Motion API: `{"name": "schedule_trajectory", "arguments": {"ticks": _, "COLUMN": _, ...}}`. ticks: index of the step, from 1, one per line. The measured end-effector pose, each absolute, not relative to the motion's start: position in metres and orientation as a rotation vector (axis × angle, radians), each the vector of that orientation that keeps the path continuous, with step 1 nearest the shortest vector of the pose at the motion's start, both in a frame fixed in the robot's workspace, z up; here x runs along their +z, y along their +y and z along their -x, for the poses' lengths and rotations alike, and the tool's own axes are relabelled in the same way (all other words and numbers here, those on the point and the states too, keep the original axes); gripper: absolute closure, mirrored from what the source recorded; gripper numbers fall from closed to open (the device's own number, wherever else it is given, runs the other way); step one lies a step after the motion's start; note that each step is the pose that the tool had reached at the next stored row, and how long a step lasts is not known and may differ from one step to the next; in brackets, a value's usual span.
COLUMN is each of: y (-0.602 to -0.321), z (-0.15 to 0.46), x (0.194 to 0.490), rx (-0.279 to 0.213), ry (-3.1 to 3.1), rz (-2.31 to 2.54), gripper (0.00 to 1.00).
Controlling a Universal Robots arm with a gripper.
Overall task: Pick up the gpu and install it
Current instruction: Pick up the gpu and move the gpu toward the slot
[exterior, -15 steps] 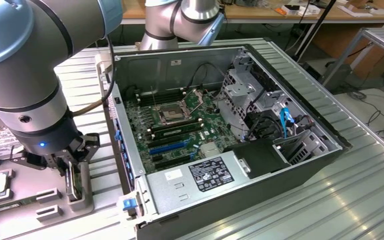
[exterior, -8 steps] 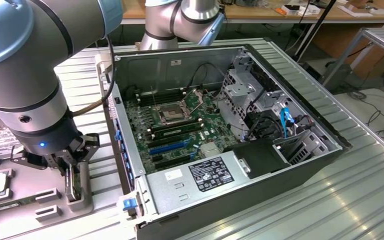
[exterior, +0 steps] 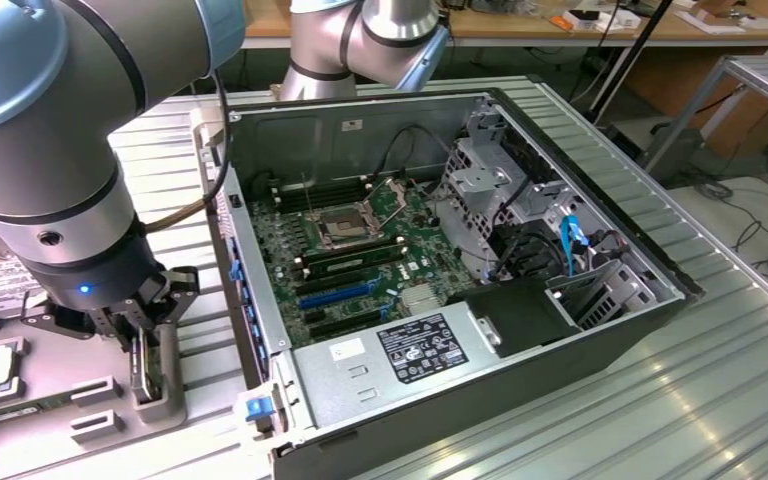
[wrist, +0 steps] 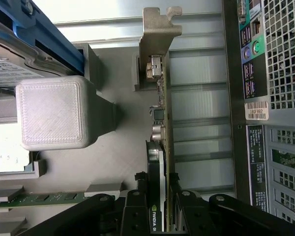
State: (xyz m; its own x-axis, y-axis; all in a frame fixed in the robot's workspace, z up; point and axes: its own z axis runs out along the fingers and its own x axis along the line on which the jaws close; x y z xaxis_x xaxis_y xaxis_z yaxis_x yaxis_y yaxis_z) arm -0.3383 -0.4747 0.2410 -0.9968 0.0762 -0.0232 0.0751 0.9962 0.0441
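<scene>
Claw [wrist: 159, 186] clamps gpu [wrist: 163, 123] near one end; it may tilt and strike computer case [exterior: 357, 125], 3 o'clock in exterior view.

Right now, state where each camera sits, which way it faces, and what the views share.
Exterior view: raised, off the arm, looking down into the open computer case; the arm stands at the exterior view's left, gripper down on the gpu in a grey tray.
Wrist view: on the wrist, looking along the fingers clasping the gpu toward its silver bracket.
Shared: gripper, gpu, grey tray, computer case.
</scene>
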Motion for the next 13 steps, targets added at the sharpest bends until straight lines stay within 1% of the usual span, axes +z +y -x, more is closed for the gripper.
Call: {"name": "schedule_trajectory", "arguments": {"ticks": 13, "y": -0.4747, "z": 0.3347, "x": 0.2409, "rx": 0.067, "ry": 3.114, "rz": -0.118, "gripper": 0.73}}
